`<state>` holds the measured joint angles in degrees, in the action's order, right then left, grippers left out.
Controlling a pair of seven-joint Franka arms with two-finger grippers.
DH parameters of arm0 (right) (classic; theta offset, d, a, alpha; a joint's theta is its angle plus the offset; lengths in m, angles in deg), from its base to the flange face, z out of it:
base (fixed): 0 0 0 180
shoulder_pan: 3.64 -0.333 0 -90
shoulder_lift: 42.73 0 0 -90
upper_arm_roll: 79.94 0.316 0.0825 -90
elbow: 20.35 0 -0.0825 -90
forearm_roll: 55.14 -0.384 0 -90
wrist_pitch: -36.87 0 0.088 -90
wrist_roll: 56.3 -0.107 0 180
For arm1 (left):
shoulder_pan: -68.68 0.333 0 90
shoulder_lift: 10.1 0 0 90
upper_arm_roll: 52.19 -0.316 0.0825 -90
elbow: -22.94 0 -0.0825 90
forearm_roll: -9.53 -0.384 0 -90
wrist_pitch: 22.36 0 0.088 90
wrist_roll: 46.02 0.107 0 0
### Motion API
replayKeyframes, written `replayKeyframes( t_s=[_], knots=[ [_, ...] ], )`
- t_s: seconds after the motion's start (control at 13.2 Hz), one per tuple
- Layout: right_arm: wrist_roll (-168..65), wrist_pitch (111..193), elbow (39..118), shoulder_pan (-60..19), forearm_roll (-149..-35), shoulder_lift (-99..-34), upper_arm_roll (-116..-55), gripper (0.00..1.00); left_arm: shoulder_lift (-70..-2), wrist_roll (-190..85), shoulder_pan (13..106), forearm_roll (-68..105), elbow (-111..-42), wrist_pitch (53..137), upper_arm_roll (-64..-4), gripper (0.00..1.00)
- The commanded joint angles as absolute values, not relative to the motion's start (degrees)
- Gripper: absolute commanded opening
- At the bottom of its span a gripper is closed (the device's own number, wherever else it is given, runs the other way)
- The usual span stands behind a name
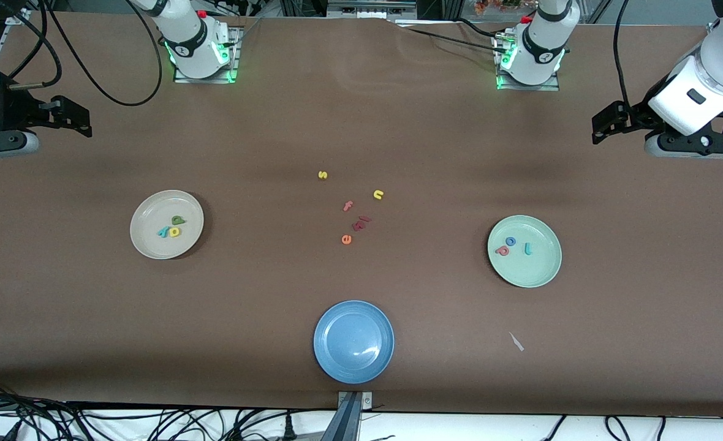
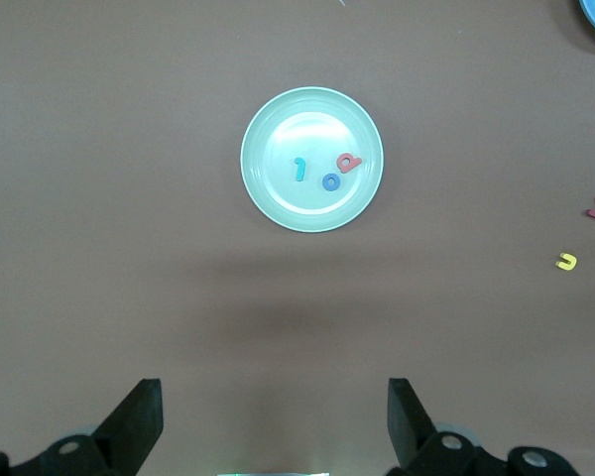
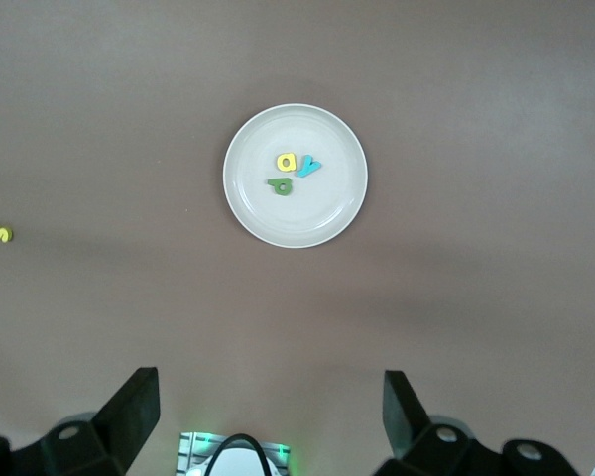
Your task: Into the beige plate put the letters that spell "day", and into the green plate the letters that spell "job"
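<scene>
Brown table (image 1: 361,122), sorted letter plates

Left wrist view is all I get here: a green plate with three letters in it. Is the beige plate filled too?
Observer: Yes. The beige plate holds the green, yellow and teal letters that spell "day".
Operator: Any stray letters besides the yellow one I see?
Observer: Six lie loose mid-table: a yellow "s", a yellow "n", a pink "f", two dark red letters and an orange "e".
Operator: Where is the right arm?
Observer: The right gripper hangs open, empty, at its own end of the table.
</scene>
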<state>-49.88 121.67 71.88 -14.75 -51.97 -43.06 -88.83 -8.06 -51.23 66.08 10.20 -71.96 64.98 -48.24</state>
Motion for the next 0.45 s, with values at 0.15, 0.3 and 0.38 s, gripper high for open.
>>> replayKeyframes(
  t_s=[0.15,0.3,0.38],
  knots=[
    [-53.05,120.54,70.79,-13.83,-52.41,-43.78,-88.99,1.0,-7.2,-49.89,66.22,11.02,-71.71,63.95,-48.33,1.0],
    [-52.78,120.54,70.79,-13.83,-52.5,-43.87,-89.17,1.0,-7.2,-49.89,66.22,11.02,-71.71,63.95,-48.33,1.0],
    [-52.78,120.54,70.79,-13.83,-52.33,-43.87,-89.17,1.0,-7.2,-49.89,66.22,11.02,-71.71,63.95,-48.33,1.0]
  ],
)
